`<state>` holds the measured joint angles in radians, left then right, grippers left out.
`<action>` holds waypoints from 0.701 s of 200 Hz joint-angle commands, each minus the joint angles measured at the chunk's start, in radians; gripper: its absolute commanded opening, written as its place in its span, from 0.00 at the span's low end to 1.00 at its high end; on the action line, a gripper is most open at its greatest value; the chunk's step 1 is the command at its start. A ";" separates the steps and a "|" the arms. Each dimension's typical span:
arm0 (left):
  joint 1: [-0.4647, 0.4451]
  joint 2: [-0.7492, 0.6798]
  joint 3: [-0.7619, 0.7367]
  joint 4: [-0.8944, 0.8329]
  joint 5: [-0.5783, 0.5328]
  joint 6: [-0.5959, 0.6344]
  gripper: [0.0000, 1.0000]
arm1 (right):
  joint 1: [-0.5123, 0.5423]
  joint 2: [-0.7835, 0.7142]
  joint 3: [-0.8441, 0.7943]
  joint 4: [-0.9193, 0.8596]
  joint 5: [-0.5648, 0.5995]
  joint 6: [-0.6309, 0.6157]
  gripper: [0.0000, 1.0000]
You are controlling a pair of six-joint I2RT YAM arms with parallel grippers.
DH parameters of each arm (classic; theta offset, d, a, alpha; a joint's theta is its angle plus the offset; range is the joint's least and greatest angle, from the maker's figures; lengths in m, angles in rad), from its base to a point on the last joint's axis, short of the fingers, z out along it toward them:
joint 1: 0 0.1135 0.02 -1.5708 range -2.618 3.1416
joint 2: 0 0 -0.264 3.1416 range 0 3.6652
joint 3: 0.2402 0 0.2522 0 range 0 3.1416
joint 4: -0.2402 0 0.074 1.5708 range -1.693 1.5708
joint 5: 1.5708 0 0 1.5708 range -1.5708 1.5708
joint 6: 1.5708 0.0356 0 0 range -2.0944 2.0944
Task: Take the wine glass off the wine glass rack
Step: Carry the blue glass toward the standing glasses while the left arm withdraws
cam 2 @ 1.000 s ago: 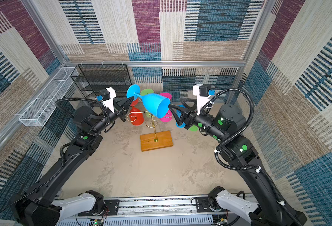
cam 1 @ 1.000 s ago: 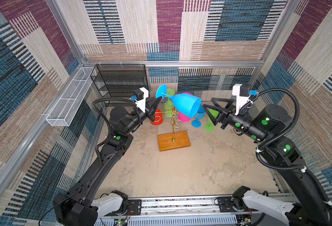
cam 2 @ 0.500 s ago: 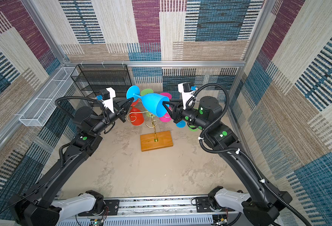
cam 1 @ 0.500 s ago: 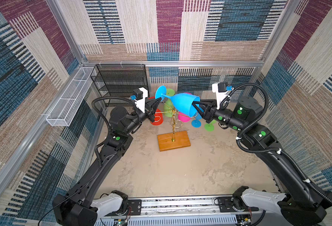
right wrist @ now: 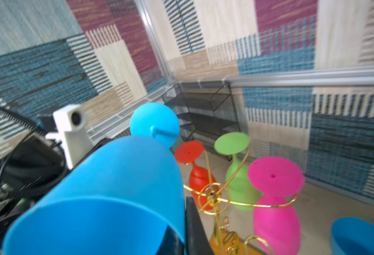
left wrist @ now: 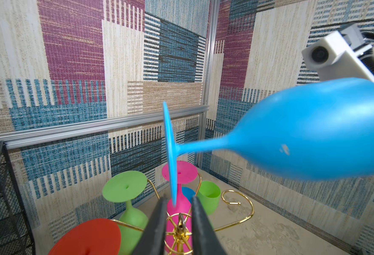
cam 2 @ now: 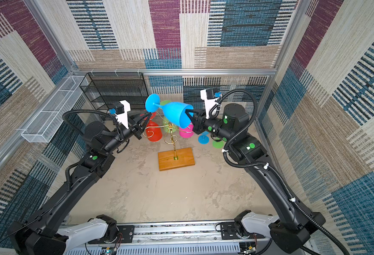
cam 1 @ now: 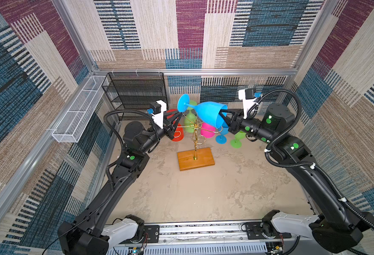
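One wine glass rack [cam 1: 203, 157] stands on the table [cam 1: 203, 194]: a thin gold post with curled arms on an orange-brown wooden base. There are six glasses: two blue, two green, one red and one pink.

The wine glass [cam 1: 208, 112] is off the arms and in the air just above the rack's top. It is bright blue and opaque, with a wide bowl, a short stem and a flat round foot. It lies on its side with the foot toward the left arm.

The right end effector [cam 1: 223, 116] pinches its rim, one finger inside the bowl and one outside.

The left end effector [left wrist: 177, 201] grips nothing. Its fingers are a little apart, and the foot's lower edge sits just above the gap.

Three glasses hang upside down on the rack: red [right wrist: 200, 178], green [right wrist: 240, 187] and pink [right wrist: 274, 218].

Beyond the rack, a second blue glass [cam 1: 221, 139] and a second green glass [cam 1: 235, 143] stand upright.
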<state>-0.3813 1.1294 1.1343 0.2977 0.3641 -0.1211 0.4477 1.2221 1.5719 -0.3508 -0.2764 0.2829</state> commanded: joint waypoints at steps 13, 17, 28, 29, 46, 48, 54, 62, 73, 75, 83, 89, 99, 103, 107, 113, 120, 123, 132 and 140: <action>0.027 -0.052 -0.026 -0.040 -0.133 0.048 0.50 | -0.168 0.008 0.058 -0.071 0.046 -0.017 0.00; 0.032 -0.057 -0.030 -0.045 -0.141 0.049 0.51 | -0.186 0.011 0.064 -0.083 0.052 -0.023 0.00; 0.048 -0.074 -0.035 -0.063 -0.165 0.049 0.53 | -0.244 0.021 0.085 -0.130 0.074 -0.040 0.00; 0.049 -0.075 -0.035 -0.064 -0.168 0.049 0.53 | -0.247 0.022 0.087 -0.132 0.077 -0.043 0.00; 0.083 -0.095 -0.045 -0.092 -0.195 0.040 0.57 | -0.317 0.042 0.118 -0.212 0.132 -0.082 0.00; 0.089 -0.097 -0.046 -0.095 -0.197 0.038 0.57 | -0.325 0.045 0.120 -0.219 0.140 -0.086 0.00; 0.105 -0.102 -0.050 -0.107 -0.202 0.032 0.58 | -0.346 0.048 0.122 -0.237 0.164 -0.101 0.00; 0.131 -0.107 -0.053 -0.120 -0.198 0.021 0.61 | -0.369 0.049 0.117 -0.255 0.198 -0.118 0.00; 0.171 -0.114 -0.061 -0.132 -0.185 -0.002 0.62 | -0.406 0.049 0.110 -0.276 0.231 -0.141 0.00; 0.181 -0.114 -0.063 -0.133 -0.182 -0.008 0.63 | -0.413 0.049 0.108 -0.279 0.238 -0.144 0.00; 0.216 -0.117 -0.070 -0.134 -0.166 -0.035 0.64 | -0.437 0.051 0.105 -0.296 0.262 -0.158 0.00; 0.240 -0.119 -0.076 -0.134 -0.154 -0.049 0.65 | -0.454 0.053 0.105 -0.307 0.277 -0.167 0.00; 0.275 -0.122 -0.089 -0.129 -0.143 -0.062 0.66 | -0.481 0.060 0.102 -0.327 0.301 -0.181 0.00; 0.286 -0.123 -0.095 -0.129 -0.144 -0.064 0.67 | -0.491 0.064 0.104 -0.337 0.307 -0.188 0.00; 0.296 -0.124 -0.101 -0.129 -0.146 -0.066 0.67 | -0.500 0.068 0.105 -0.346 0.315 -0.195 0.00; 0.310 -0.123 -0.110 -0.128 -0.146 -0.066 0.67 | -0.513 0.075 0.105 -0.360 0.328 -0.206 0.00; 0.321 -0.122 -0.124 -0.126 -0.149 -0.064 0.68 | -0.528 0.086 0.107 -0.377 0.342 -0.218 0.00; 0.326 -0.122 -0.131 -0.124 -0.153 -0.064 0.68 | -0.535 0.090 0.107 -0.385 0.348 -0.221 0.00; 0.338 -0.122 -0.156 -0.109 -0.166 -0.067 0.69 | -0.553 0.102 0.106 -0.401 0.349 -0.231 0.00; 0.350 -0.122 -0.178 -0.098 -0.175 -0.074 0.69 | -0.566 0.113 0.104 -0.414 0.351 -0.239 0.00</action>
<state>-0.0593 1.0100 1.0012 0.1703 0.1986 -0.1616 -0.0879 1.3113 1.6752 -0.7048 0.0227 0.0940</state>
